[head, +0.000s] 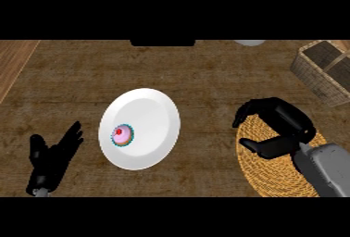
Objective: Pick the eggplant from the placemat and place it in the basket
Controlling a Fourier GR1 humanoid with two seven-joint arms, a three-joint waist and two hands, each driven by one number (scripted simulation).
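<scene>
The eggplant shows nowhere in the head view; it may lie hidden under my right hand. My right hand (290, 127) hovers over the round woven placemat (273, 178) at the right. Its fingers (263, 109) are bent over the mat's far edge and the thumb (263, 147) is spread apart from them. Bare mat shows in the gap between them. The wicker basket (315, 76) stands at the far right, beyond the placemat. My left hand (53, 157) rests open at the lower left, fingers pointing up.
A white plate (147, 113) with a small pink-topped cupcake (122, 134) lies in the middle, between the two hands. A dark object (163, 42) and a pale round object (249, 42) sit at the counter's far edge.
</scene>
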